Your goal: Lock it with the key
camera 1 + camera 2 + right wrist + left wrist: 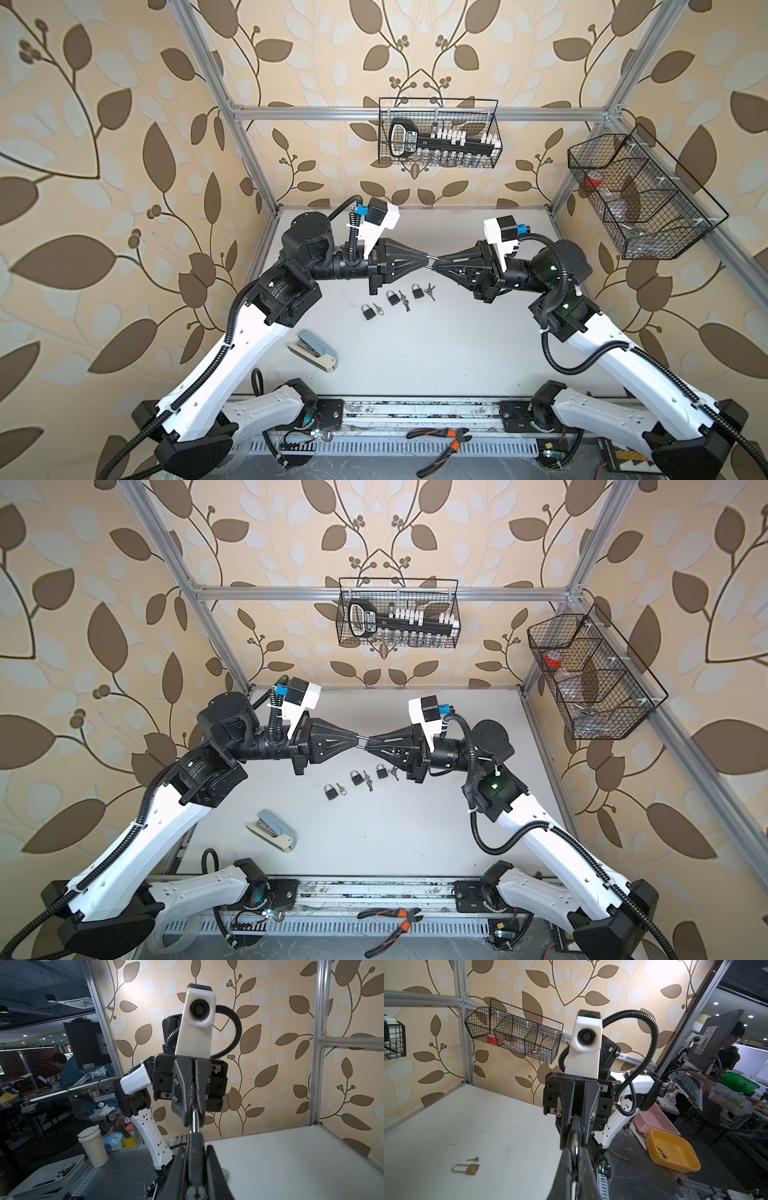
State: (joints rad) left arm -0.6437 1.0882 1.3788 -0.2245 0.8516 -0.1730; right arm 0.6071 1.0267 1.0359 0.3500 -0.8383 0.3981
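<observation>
Above the middle of the table my two grippers meet tip to tip around one padlock. My left gripper (pixel 427 258) (pixel 576 1152) is shut on its silver shackle (pixel 432 259) (pixel 193 1122). The black body (pixel 195 1159) sits in my right gripper (pixel 437 262) (pixel 196 1148), which is shut on it. On the table below lie three more padlocks (pixel 367 311) (pixel 391 297) (pixel 417 291), each with small keys (pixel 378 308) (pixel 404 301) (pixel 431 291) beside it. Whether a key sits in the held padlock is hidden.
A grey-blue stapler (pixel 311 350) lies at the front left of the table. Orange-handled pliers (pixel 444 444) rest on the front rail. Two wire baskets hang on the walls, one at the back (pixel 440 133) and one at the right (pixel 640 195).
</observation>
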